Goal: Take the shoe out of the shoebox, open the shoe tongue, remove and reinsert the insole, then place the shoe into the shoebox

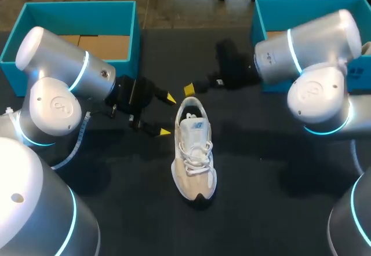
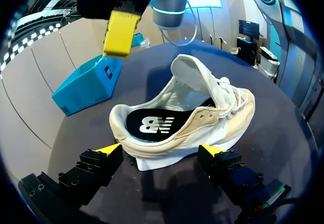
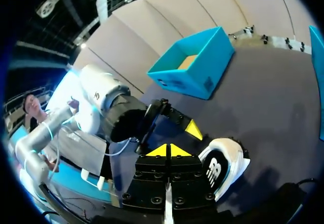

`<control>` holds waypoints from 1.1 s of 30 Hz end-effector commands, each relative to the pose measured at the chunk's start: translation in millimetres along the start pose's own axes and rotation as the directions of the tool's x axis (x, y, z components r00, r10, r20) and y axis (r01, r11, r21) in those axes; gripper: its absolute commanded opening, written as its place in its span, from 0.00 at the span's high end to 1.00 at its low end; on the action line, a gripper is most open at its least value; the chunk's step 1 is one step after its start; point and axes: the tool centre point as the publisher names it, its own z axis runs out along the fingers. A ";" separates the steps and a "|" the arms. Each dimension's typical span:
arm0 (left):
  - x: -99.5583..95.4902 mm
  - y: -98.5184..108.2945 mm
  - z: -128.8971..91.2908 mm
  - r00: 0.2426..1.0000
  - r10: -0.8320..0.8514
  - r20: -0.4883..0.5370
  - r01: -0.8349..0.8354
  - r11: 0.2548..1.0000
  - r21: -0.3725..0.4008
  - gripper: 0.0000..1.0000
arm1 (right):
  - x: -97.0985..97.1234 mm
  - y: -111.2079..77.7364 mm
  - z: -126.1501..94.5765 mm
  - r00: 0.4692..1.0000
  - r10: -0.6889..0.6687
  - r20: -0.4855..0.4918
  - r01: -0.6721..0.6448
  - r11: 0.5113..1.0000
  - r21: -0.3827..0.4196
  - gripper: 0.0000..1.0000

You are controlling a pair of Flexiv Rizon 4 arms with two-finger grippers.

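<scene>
Now the white shoe [image 1: 194, 152] stands on the dark table [image 1: 261, 169], outside the teal shoebox [image 1: 132, 33]. The left gripper [image 1: 167, 115] is spread wide at its heel, gripping nothing. The right gripper [image 3: 167, 150] is pinched together, empty, near the heel.

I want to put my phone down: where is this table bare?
Bare table lies between the shoe and the right arm, and past the shoe's toe. Crowded at the heel, where left gripper and right gripper sit.

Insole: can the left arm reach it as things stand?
Probably yes. The left gripper has open fingers flanking the heel of the shoe; the insole lies exposed inside, and the right gripper hangs above, clear.
</scene>
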 end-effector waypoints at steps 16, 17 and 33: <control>0.0 0.5 0.7 1.000 0.001 0.000 -0.001 1.000 0.000 0.00 | 10.3 7.1 -9.5 0.940 0.032 0.340 -0.073 0.991 0.110 1.00; 0.0 0.5 0.7 1.000 0.001 0.000 -0.001 1.000 0.000 0.00 | 3.4 2.8 -8.6 0.916 0.091 0.390 -0.128 0.989 0.072 1.00; -23.0 5.2 -61.6 0.991 -0.117 -0.056 0.117 0.993 -0.012 0.00 | -22.9 -31.5 -11.2 0.735 0.240 0.634 -0.291 0.956 -0.026 1.00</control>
